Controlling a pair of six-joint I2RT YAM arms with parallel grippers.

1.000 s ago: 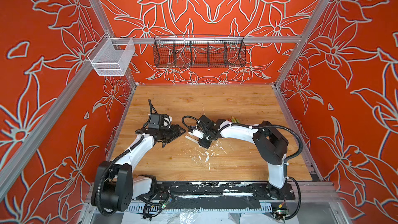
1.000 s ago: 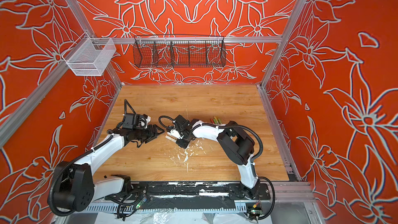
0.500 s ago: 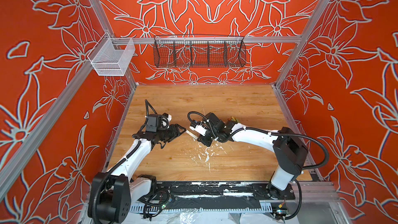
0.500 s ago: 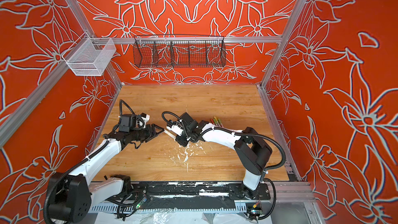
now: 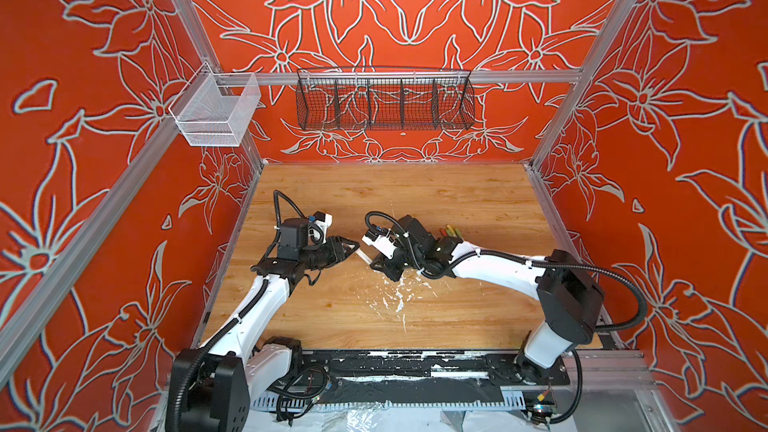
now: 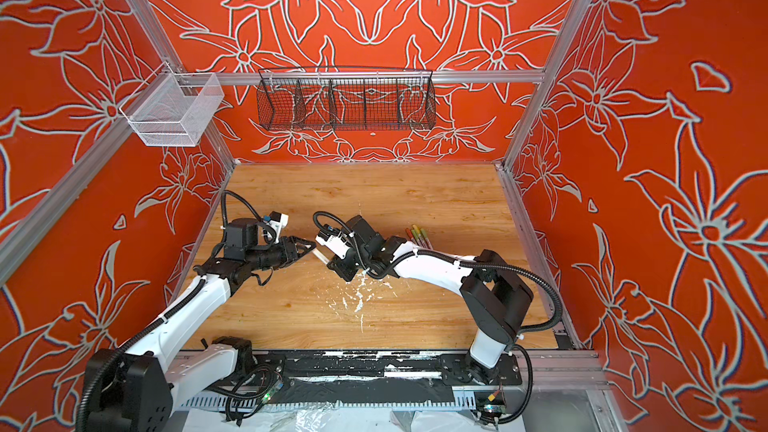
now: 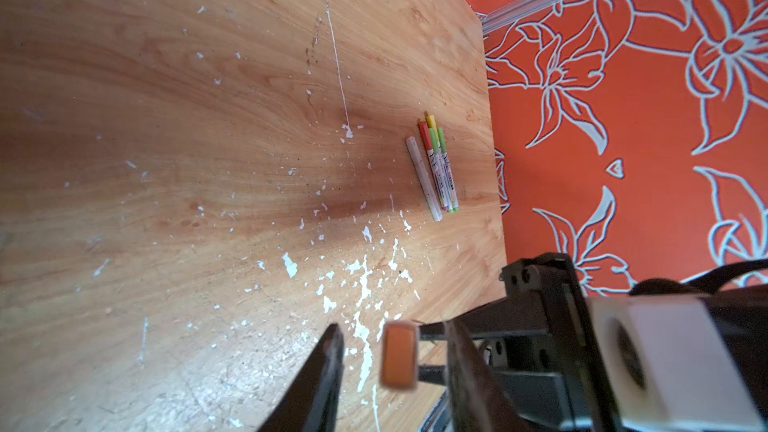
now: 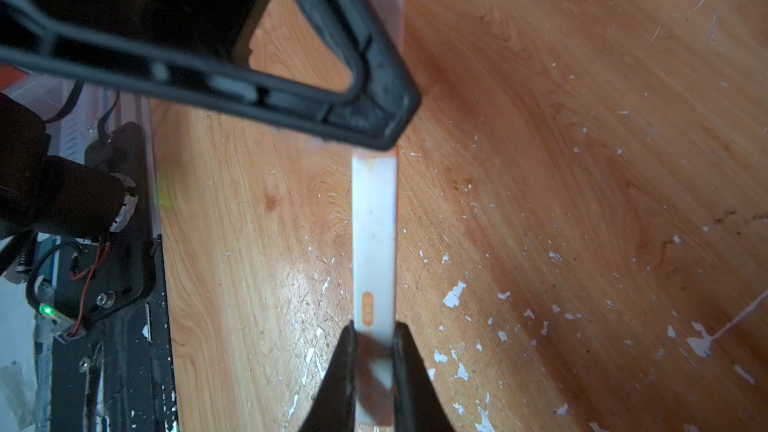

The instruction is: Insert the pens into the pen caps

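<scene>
Wide wooden tabletop, speckled with white paint flecks around the middle. A little right of its middle, four capped pens in a tidy bundle, side by side, well apart from the action. Mid-tabletop now, and tip to tip: right tool clamped tight on a white pen, gripping the right-hand end of the barrel, lifted off the wood by the look of it. Long axis running aslant, front right to back left, aimed squarely into the left tool. And there: left tool part-open, straddling the pen's orange end, a sliver of gap beside it, so not pinched yet. Cap or the barrel's own tail, that orange bit? Cannot tell: blurred in the left wrist view, half hidden behind a finger in the right wrist view. Left tool plainly the nearer to that free end, jaws set across the axis. Next, at a guess: a square squeeze across the barrel, no sideways shove, or else a pen levered askew in the right tool's grip.
</scene>
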